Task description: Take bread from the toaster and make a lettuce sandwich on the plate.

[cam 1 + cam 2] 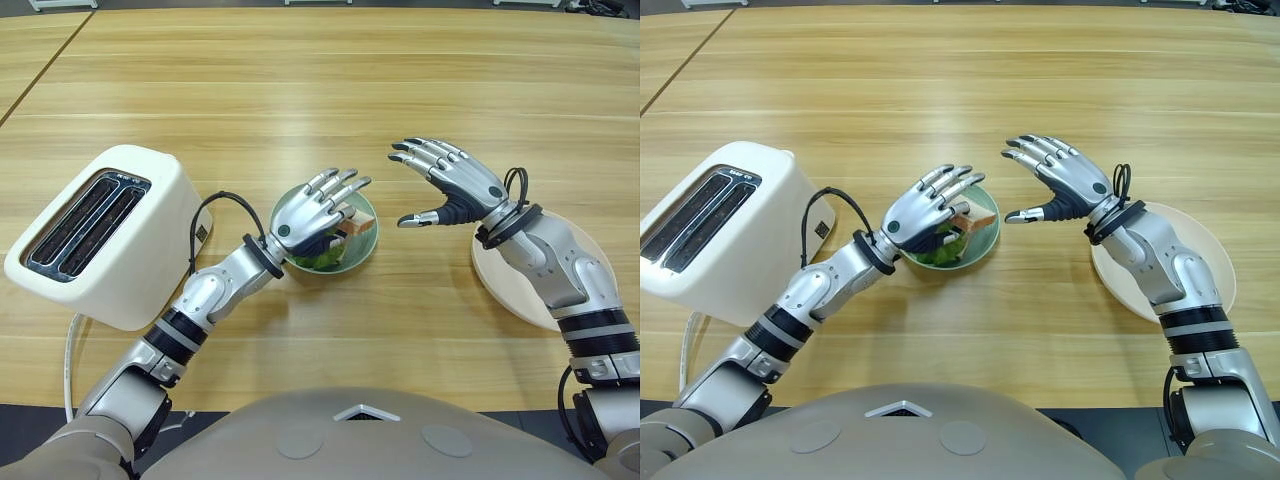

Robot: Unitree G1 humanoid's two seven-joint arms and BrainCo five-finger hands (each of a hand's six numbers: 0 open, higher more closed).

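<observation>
A white two-slot toaster [120, 250] stands at the left; its slots look dark inside. In the middle sits a green bowl [369, 240] holding lettuce [326, 262] and a brownish bread piece [978, 218]. My left hand [310, 215] hovers over the bowl's left half with fingers stretched out flat, covering part of the contents. My right hand [450, 185] is raised to the right of the bowl, open, palm facing left, holding nothing. Its wrist is above the far-left edge of a cream plate [1210, 250] with nothing visible on its bare part.
The toaster's white cord [70, 350] runs off the near edge of the wooden table [300, 80]. The table stretches far beyond the bowl, and a seam runs diagonally at the far left.
</observation>
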